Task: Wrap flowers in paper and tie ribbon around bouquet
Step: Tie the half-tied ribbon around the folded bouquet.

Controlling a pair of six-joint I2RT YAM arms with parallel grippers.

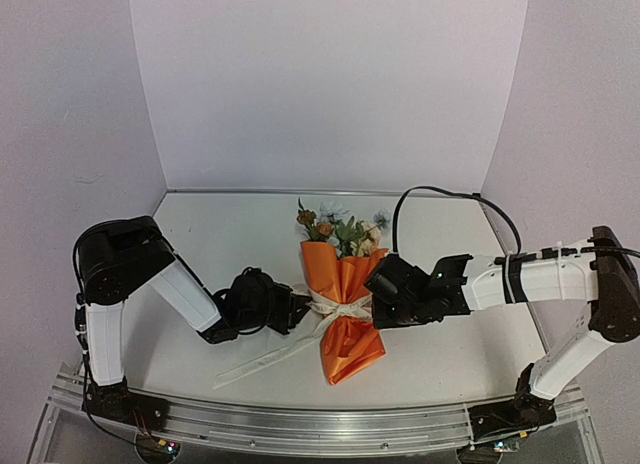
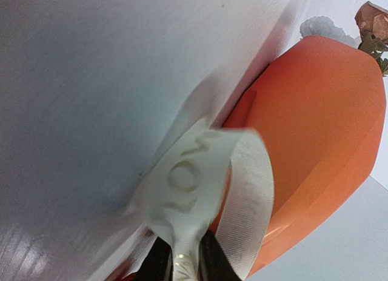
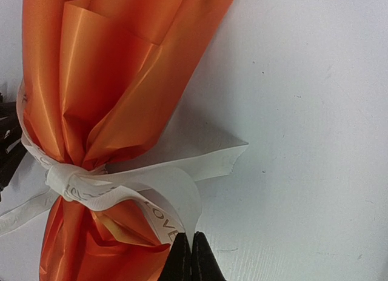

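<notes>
Now: bouquet (image 1: 342,284) lying on table (image 1: 460,354), ribbon (image 3: 79,189) knotted at waist; left gripper (image 2: 183,266) pinching ribbon loop; right gripper (image 3: 191,257) closed at other loop (hold unclear). Ribbon likely soft, slippery; paper (image 3: 109,81) crushable, so grip loop ends.

Robotics lab test cell: white panels (image 1: 330,84) enclosed a white table (image 1: 450,344); left arm (image 1: 185,294) and right arm (image 1: 540,274) were bolted to an aluminium rail (image 1: 300,424).

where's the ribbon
Top view, centre: the ribbon is knotted around the waist of the bouquet, between the left claw and right claw, a tail trailing near-left.
</notes>
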